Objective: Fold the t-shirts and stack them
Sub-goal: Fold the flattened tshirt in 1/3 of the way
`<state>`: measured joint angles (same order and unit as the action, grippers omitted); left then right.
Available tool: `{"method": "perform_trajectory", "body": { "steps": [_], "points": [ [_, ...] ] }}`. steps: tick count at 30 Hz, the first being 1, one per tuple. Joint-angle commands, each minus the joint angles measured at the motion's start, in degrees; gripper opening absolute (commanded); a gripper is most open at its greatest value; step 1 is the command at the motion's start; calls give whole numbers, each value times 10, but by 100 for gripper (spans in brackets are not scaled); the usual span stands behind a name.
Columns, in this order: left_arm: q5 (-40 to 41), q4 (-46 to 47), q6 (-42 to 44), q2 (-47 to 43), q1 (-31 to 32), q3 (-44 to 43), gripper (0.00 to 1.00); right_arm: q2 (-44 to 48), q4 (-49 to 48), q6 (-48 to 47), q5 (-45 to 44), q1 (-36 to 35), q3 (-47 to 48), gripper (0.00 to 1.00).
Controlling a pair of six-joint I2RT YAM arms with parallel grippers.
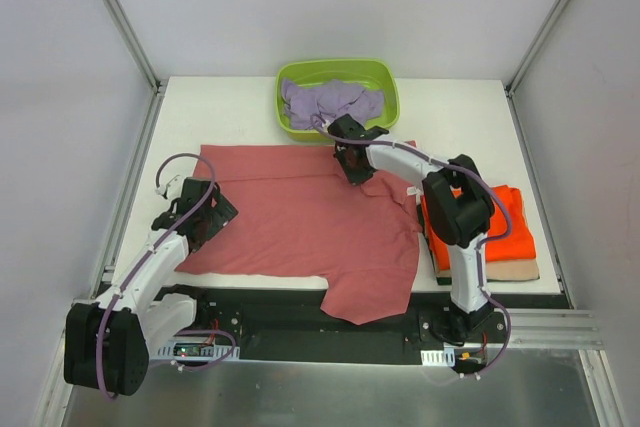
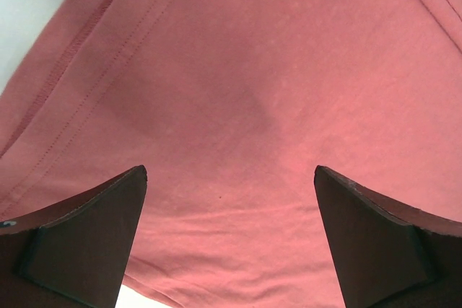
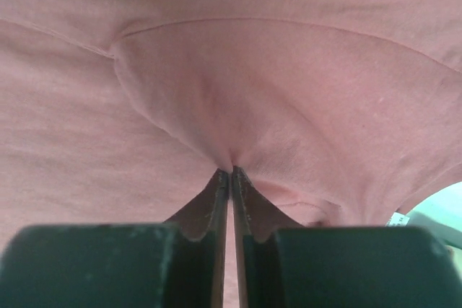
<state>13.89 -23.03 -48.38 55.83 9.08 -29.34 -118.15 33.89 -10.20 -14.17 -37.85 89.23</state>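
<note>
The salmon-red t-shirt (image 1: 300, 222) lies spread over the white table, one sleeve hanging over the near edge. My right gripper (image 1: 354, 169) is shut on a pinch of its cloth (image 3: 231, 160) near the collar at the far right. My left gripper (image 1: 208, 215) is open just above the shirt's left edge (image 2: 238, 106), holding nothing. A folded orange t-shirt (image 1: 505, 215) sits on a folded tan t-shirt (image 1: 520, 270) at the right. A lavender t-shirt (image 1: 330, 100) lies crumpled in the tub.
The lime-green tub (image 1: 385, 77) stands at the table's far middle, just behind my right gripper. White walls enclose the table on three sides. A black rail (image 1: 280, 312) runs along the near edge.
</note>
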Motion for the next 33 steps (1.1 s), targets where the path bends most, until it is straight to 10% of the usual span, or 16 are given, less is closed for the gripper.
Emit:
{"method": "perform_trajectory", "body": {
  "steps": [1,14,16,19,23,33],
  "points": [
    [34,-2,11,-20,5,10,99,7,56,7,45,8,50,4],
    [48,-2,11,-10,5,11,99,22,188,12,330,65,102,1],
    [47,-3,13,-7,5,10,99,12,189,17,346,75,107,14],
    [47,-2,14,-2,5,8,99,6,196,32,222,73,118,19],
    [46,-2,14,3,5,7,99,-6,213,34,39,74,141,54],
    [50,-2,12,15,5,5,99,151,-4,-260,41,-86,-92,63]
  ]
}}
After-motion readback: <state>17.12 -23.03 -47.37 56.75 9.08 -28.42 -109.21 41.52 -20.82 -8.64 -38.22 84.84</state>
